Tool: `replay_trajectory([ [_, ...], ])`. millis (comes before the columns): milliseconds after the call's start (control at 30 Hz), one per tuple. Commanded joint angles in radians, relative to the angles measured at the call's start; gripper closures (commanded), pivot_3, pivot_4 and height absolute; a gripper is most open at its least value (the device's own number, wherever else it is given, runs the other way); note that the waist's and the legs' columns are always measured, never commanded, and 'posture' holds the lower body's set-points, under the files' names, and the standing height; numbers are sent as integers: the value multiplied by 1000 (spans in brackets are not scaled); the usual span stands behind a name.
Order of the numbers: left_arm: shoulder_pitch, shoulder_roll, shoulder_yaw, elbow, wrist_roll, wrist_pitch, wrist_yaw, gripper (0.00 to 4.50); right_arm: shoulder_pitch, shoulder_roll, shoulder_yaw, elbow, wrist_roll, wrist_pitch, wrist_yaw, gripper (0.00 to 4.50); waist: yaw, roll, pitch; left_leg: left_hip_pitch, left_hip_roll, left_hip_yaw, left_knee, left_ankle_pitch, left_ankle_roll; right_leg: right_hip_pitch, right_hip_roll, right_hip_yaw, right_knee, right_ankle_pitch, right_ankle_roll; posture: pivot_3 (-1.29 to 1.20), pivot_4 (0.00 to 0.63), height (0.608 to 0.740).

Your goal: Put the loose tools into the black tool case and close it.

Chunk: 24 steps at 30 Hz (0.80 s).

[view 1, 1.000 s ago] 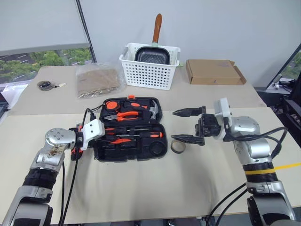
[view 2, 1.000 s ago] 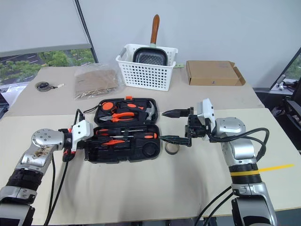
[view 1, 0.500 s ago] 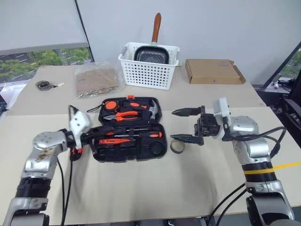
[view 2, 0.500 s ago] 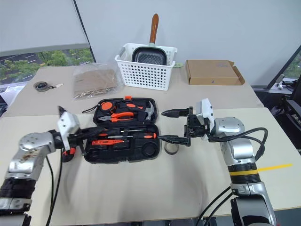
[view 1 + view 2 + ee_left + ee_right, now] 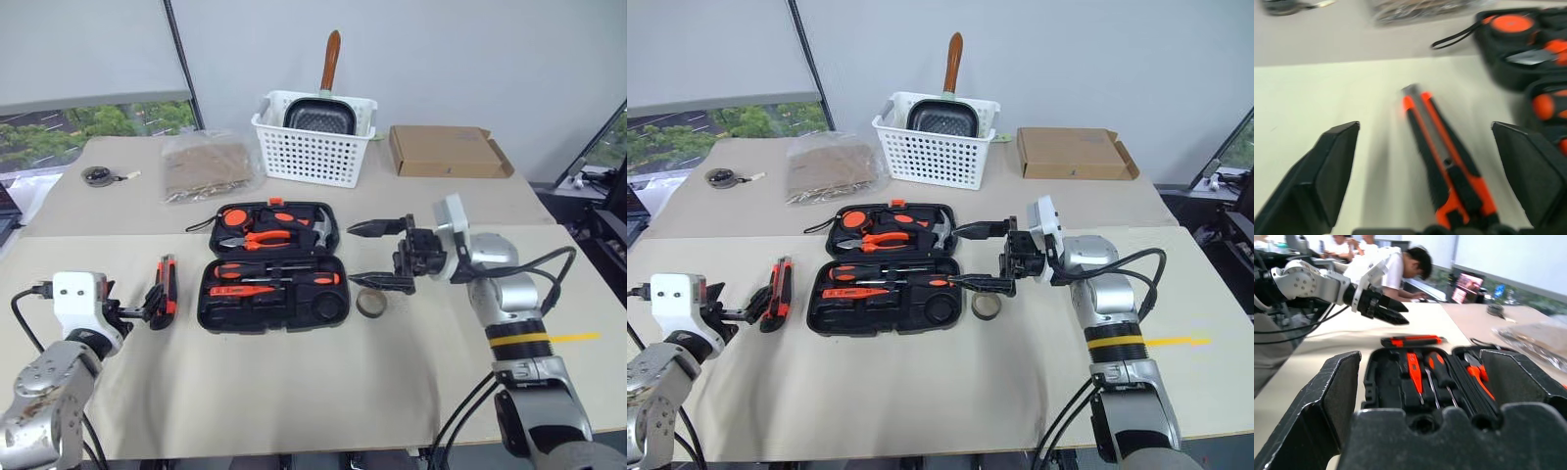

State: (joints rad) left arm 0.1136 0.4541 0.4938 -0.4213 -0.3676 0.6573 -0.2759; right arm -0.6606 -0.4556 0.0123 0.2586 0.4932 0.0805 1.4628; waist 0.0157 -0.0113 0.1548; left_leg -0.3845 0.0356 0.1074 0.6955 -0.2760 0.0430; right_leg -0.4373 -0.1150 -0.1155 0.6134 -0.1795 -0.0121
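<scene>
The black tool case (image 5: 323,311) lies open mid-table. In its near half sit two screwdrivers with orange-and-black handles (image 5: 284,271) and a slim red tester screwdriver (image 5: 240,291). The orange-black utility knife (image 5: 165,279) lies on the table just left of the case. My left gripper (image 5: 137,311) is open at the knife's near end, with the knife (image 5: 1442,152) lying between its spread fingers, not gripped. A small greyish tape roll (image 5: 370,303) rests by the case's right near corner. Above the roll my right gripper (image 5: 353,253) hovers open, pointing at the case.
The case lid holds orange-handled pliers (image 5: 257,238), a hammer and a tape measure. A white basket (image 5: 312,147) with a pan, a cardboard box (image 5: 451,150), a plastic bag (image 5: 208,166) and a round grey gadget (image 5: 96,175) stand at the back. People sit beyond the table in the right wrist view.
My left gripper has opened and drawn back to the left, away from the case. The utility knife now lies free on the table. The right gripper has stayed in place.
</scene>
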Motion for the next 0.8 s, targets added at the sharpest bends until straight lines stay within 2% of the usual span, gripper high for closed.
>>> replay_trajectory([
  [33,-25,-68,-24,-10,49,6,119,56,-27,7,-6,21,5,-36,24,0,-2,0,0,0,0,0,0,0,0,0,0,0,0,0,0,0,150,700],
  [267,-45,-113,-62,51,65,92,179,56,-31,3,-9,19,5,-40,25,0,-4,0,0,-1,1,1,-1,4,8,-1,1,0,0,2,-3,0,150,700],
  [367,-63,-108,-58,71,66,97,188,855,-29,4,-9,17,4,-43,22,0,-4,0,0,-1,1,0,0,4,7,-1,1,0,0,2,-3,0,150,700],
  [467,-77,-93,-46,113,87,24,188,2087,-22,3,-10,8,5,-44,18,0,-4,0,0,-1,1,1,0,3,6,-1,0,-1,0,2,-3,0,150,700],
  [533,-75,-83,-44,134,99,-23,181,2692,-19,2,-10,3,7,-43,16,0,-5,0,0,-1,1,1,0,3,5,-2,0,-1,0,1,-2,0,150,700],
  [600,-78,-78,-24,171,97,-124,154,2702,-17,-1,-13,-7,8,-39,10,0,-6,0,0,-1,2,1,0,3,4,-2,1,-1,0,1,-2,0,150,700],
  [700,-104,-59,24,182,-4,-270,2,2703,-13,-11,-18,-22,10,-32,0,0,-5,-1,0,-3,3,1,0,3,4,-4,1,-2,-1,2,-4,0,150,700],
  [800,-97,24,-6,148,-114,-341,-276,2703,-9,-20,-21,-25,12,-29,-4,0,0,-1,0,-5,3,1,0,3,3,-5,0,-3,-2,5,-9,0,150,700],
])
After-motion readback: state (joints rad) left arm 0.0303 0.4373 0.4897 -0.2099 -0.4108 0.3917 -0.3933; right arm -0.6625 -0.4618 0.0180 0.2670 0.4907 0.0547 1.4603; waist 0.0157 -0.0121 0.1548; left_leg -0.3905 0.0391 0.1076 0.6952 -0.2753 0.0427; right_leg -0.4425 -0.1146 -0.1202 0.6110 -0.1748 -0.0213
